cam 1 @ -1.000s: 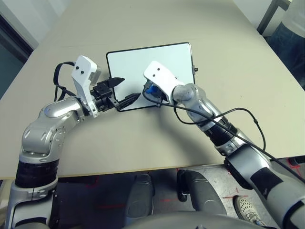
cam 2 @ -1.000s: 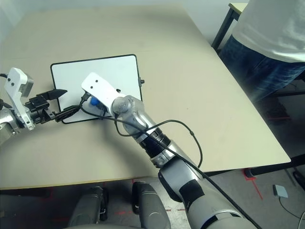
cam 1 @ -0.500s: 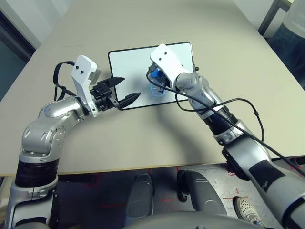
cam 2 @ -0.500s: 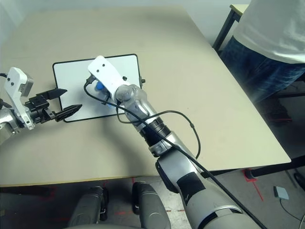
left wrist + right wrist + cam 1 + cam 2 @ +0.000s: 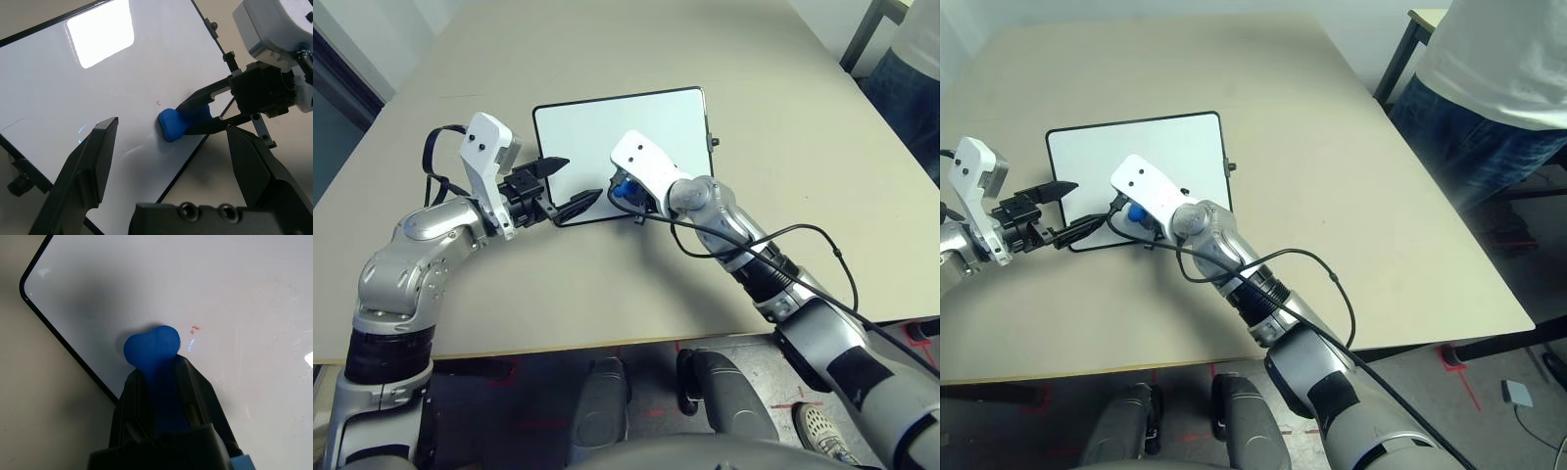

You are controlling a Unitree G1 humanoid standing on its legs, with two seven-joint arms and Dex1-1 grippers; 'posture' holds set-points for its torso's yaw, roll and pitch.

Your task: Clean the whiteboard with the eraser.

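Note:
The whiteboard (image 5: 626,127) lies flat in the middle of the table, black-framed. My right gripper (image 5: 625,192) is shut on the blue eraser (image 5: 623,188) and presses it onto the board close to its near edge. In the right wrist view the eraser (image 5: 151,346) sticks out beyond the black fingers (image 5: 195,391), with a tiny red mark (image 5: 195,327) beside it. My left gripper (image 5: 579,180) stands open over the board's near left part, just left of the eraser (image 5: 172,125). Its lower finger (image 5: 578,206) lies at the board's near edge.
The beige table (image 5: 607,284) has free room on every side of the board. A black cable (image 5: 803,235) loops off my right forearm. A person in a white shirt and jeans (image 5: 1489,78) stands beside the table's right edge.
Half a second ago my right gripper held the eraser farther up the board; it has slid back toward the near edge. The left arm has stayed put.

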